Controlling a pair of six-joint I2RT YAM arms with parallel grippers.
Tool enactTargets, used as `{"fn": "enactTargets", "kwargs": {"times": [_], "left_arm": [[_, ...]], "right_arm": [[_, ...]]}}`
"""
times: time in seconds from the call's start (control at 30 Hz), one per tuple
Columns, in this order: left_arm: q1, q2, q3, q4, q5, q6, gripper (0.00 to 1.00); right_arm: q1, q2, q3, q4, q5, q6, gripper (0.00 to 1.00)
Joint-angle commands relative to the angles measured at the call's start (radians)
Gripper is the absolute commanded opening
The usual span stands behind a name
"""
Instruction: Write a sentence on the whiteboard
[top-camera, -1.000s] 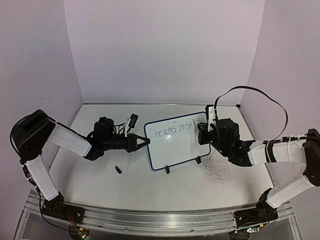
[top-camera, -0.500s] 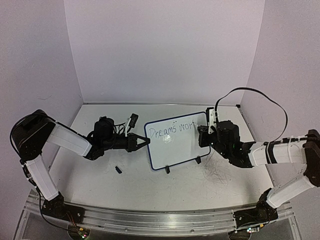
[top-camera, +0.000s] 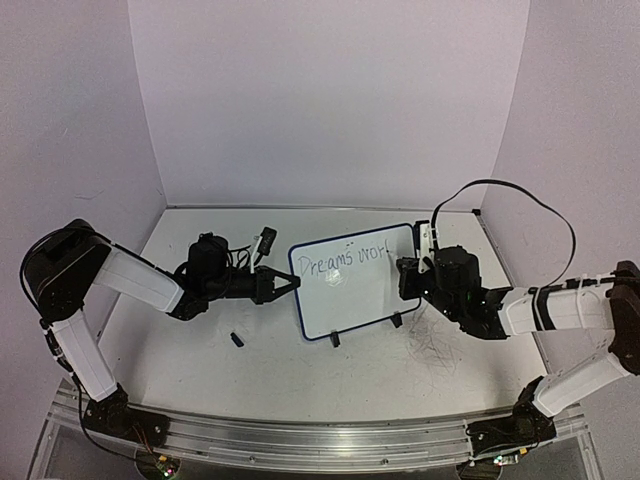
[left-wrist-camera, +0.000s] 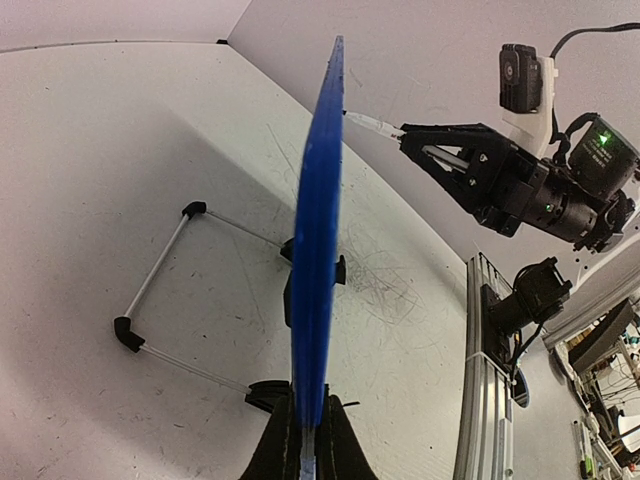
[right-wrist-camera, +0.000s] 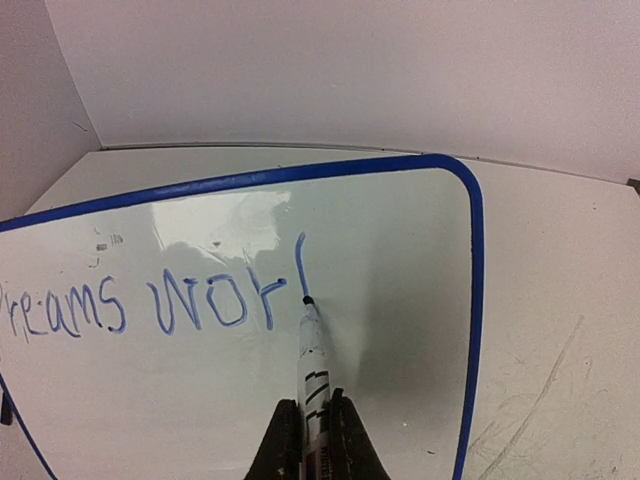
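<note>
Blue-rimmed whiteboard (top-camera: 355, 300) stands steady because your left tool (left-wrist-camera: 305, 452) pinches its edge as a brace, while your right tool (right-wrist-camera: 310, 445) clamps the marker (right-wrist-camera: 312, 365), tip touching just ahead at the unfinished sentence (right-wrist-camera: 160, 300).

The left arm (top-camera: 135, 278) and right arm (top-camera: 565, 305) are showing white shells and black joints; a black cable (top-camera: 490, 181) is looping over the right, a green light (left-wrist-camera: 603, 133) glowing.
</note>
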Motion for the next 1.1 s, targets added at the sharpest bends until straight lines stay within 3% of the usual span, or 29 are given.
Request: {"fn": "enactTargets", "kwargs": {"times": [0.0, 0.17, 0.57, 1.07], "left_arm": [[-0.013, -0.027, 0.019, -0.026, 0.007, 0.034, 0.0], [-0.013, -0.028, 0.017, -0.025, 0.005, 0.035, 0.0], [-0.013, -0.031, 0.015, -0.027, 0.004, 0.036, 0.0], [-0.014, -0.032, 0.013, -0.027, 0.005, 0.036, 0.0]], "right_arm": [[-0.003, -0.01, -0.012, -0.04, 0.012, 0.013, 0.0], [-0.003, -0.015, -0.003, -0.044, 0.052, 0.01, 0.0], [-0.003, -0.101, 0.008, -0.011, -0.013, -0.016, 0.0], [-0.003, -0.019, 0.07, 0.037, -0.049, -0.036, 0.0]]}}
